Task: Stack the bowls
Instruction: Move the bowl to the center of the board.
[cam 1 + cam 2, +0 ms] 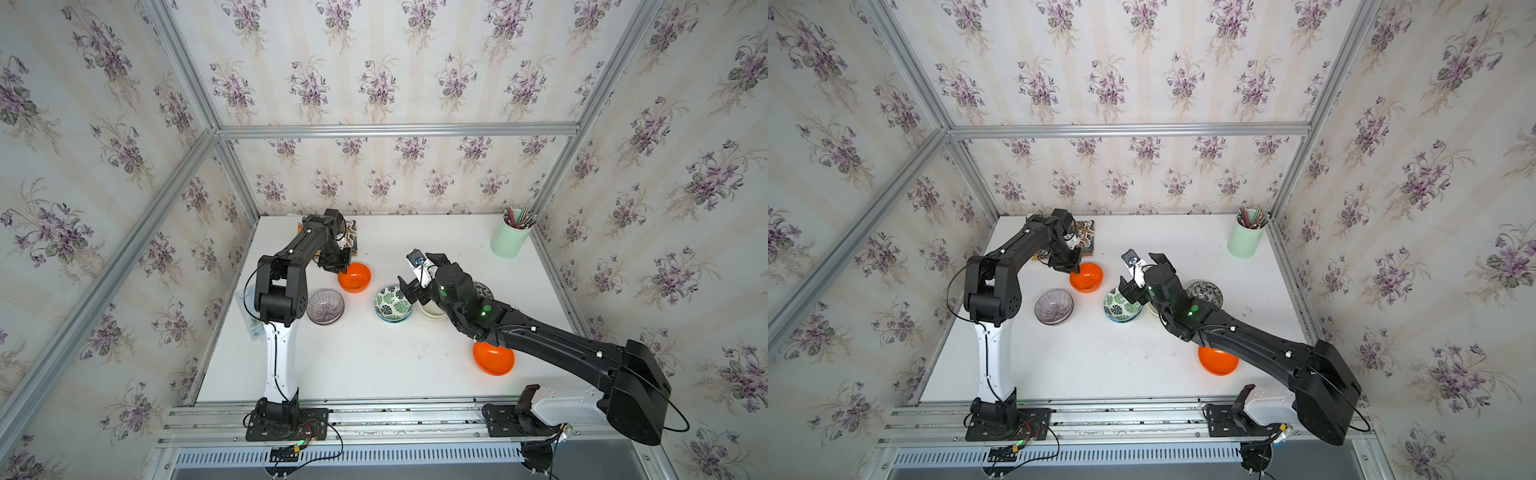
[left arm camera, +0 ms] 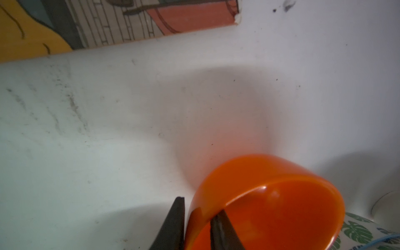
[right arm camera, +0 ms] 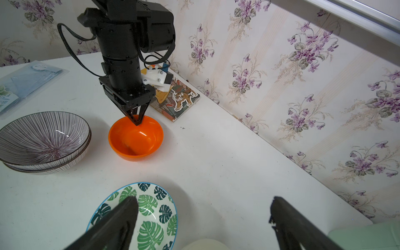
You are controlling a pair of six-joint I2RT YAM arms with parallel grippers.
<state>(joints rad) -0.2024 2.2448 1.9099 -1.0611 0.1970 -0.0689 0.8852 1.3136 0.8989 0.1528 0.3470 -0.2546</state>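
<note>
My left gripper (image 2: 200,205) is shut on the back-left rim of an orange bowl (image 1: 354,277), one finger inside and one outside; the bowl stands on the table toward the back left. My right gripper (image 3: 203,200) hangs wide open and holds nothing, above the table beside the green leaf bowl (image 1: 393,303). A cream bowl (image 3: 205,244) lies mostly hidden under the right arm. Two purple striped bowls (image 3: 43,138) sit nested at the left. The black-and-white floral bowl (image 1: 1204,292) shows behind the right wrist. A second orange bowl (image 1: 493,358) lies at the front right, partly under the arm.
A mint-green cup of pencils (image 1: 510,237) stands in the back right corner. A flat picture tile (image 3: 175,97) lies by the back wall just behind the left gripper. A clear plastic packet (image 3: 26,82) lies at the table's left edge. Papered walls close three sides.
</note>
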